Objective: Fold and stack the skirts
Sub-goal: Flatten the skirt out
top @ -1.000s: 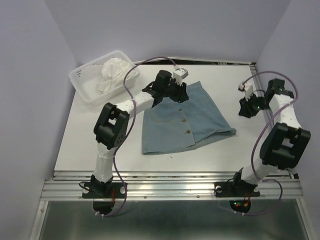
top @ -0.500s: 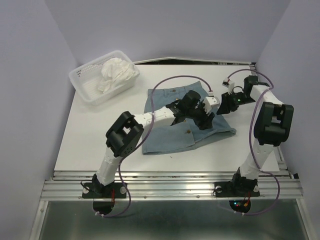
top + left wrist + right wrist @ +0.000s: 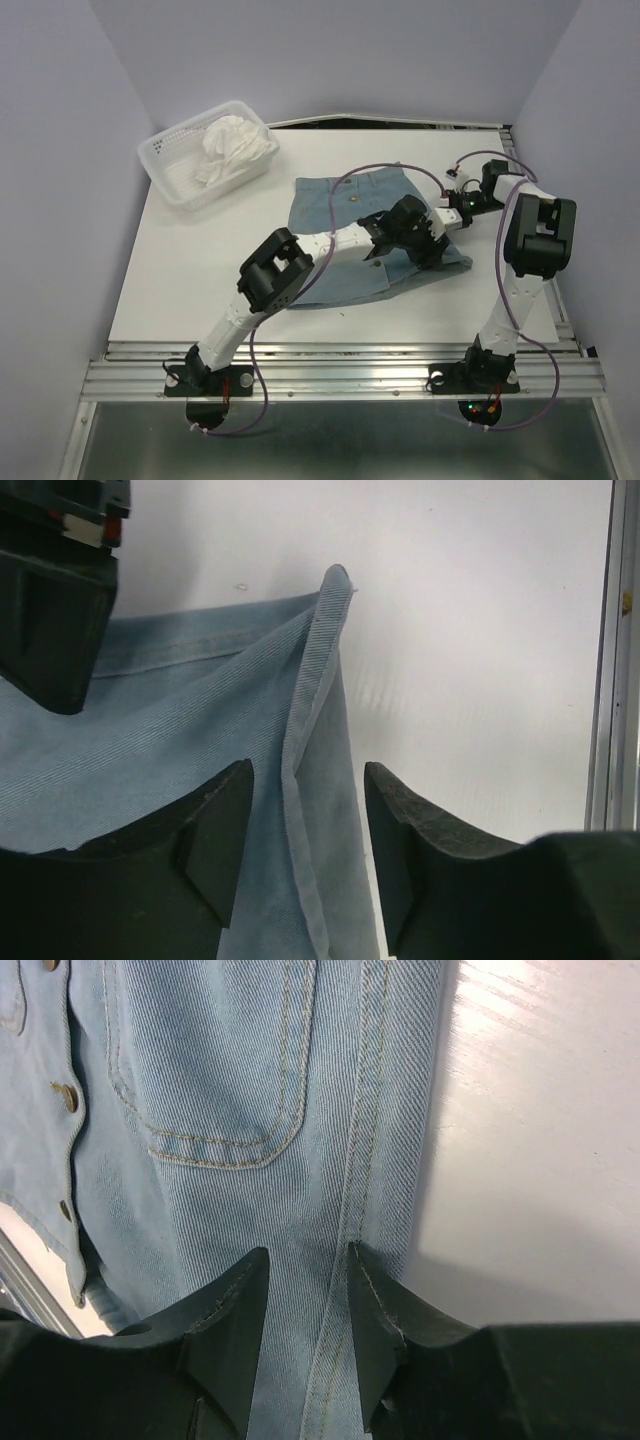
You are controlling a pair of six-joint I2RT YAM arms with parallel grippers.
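My jaws stand part open and empty, left astride the raised hem [image 3: 312, 690] of the limp blue skirt [image 3: 190, 720] mid-frame, right over its seam [image 3: 357, 1210]: likely the firmest holds.

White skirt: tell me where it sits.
Top view: the white skirt lies crumpled in the mesh basket at the far left corner of the table, left of the blue skirt.

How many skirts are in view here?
2. The blue skirt lies spread on the table; the white skirt sits bunched in the basket at the far-left corner. Others could be hidden under it.
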